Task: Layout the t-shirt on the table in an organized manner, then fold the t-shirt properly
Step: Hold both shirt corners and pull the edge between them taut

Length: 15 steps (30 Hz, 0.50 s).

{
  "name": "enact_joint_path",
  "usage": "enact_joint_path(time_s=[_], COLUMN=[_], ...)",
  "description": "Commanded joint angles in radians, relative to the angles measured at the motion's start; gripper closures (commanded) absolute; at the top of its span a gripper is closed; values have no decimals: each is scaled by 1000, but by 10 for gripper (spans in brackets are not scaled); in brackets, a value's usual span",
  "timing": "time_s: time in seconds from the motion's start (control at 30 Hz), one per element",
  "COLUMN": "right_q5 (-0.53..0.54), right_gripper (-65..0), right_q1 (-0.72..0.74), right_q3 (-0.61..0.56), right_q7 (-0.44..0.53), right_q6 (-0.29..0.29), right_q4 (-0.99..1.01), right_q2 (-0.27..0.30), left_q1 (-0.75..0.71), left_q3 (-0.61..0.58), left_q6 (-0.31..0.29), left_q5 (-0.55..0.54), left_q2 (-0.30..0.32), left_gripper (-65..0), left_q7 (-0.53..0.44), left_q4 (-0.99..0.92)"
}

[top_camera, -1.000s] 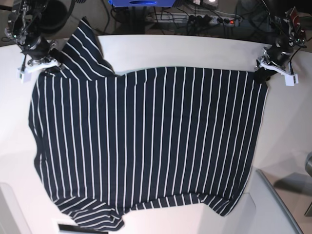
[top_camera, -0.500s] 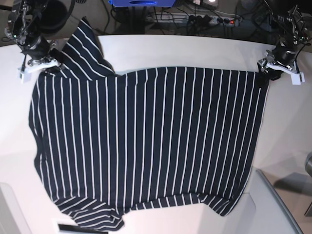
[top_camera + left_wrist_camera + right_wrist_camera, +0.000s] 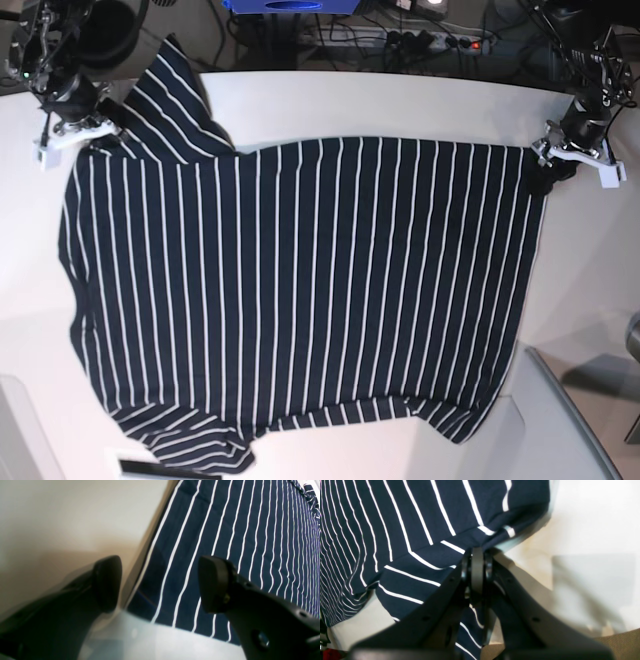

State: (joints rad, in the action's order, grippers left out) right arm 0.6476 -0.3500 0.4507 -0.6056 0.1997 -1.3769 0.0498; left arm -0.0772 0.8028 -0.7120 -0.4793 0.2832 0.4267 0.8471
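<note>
The t-shirt lies spread nearly flat on the counter, one sleeve rumpled; judging by this, folding remains. The left pincer gapes empty at its corner, while the right pincer pinches its far corner.

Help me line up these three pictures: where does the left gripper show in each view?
Base: left gripper at far right, by the t-shirt corner.
Left wrist: left gripper fills the bottom, open over the shirt's edge on the table.
Right wrist: not in it.
Shared landmark: the t-shirt's white stripes.
</note>
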Motion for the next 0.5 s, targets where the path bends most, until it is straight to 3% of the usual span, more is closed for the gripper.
enact_joint_path(time_s=[0.0, 0.17, 0.3, 0.37, 0.47], right_q5=[-30, -32, -32, -32, -32], right_gripper=[-8, -8, -8, -8, -8], right_q1=[-8, -4, -4, -4, -4], right_q3=[4, 0, -2, -2, -2], right_q7=[-15, -15, -15, -15, -15], right_q6=[-22, -22, -22, -22, -22], right_q4=[-2, 0, 1, 3, 4], right_q2=[11, 11, 9, 9, 9], left_q1=[-8, -16, -20, -20, -19], left_q3=[-3, -110, -119, -119, -118], left_q6=[14, 14, 14, 14, 14], left_q5=[34, 26, 26, 26, 26], left_q2=[-11, -19, -20, -14, -11], left_gripper=[-464, -462, -436, -339, -133], left_q7=[48, 50, 47, 47, 47], left_q4=[-2, -2, -2, -2, 1])
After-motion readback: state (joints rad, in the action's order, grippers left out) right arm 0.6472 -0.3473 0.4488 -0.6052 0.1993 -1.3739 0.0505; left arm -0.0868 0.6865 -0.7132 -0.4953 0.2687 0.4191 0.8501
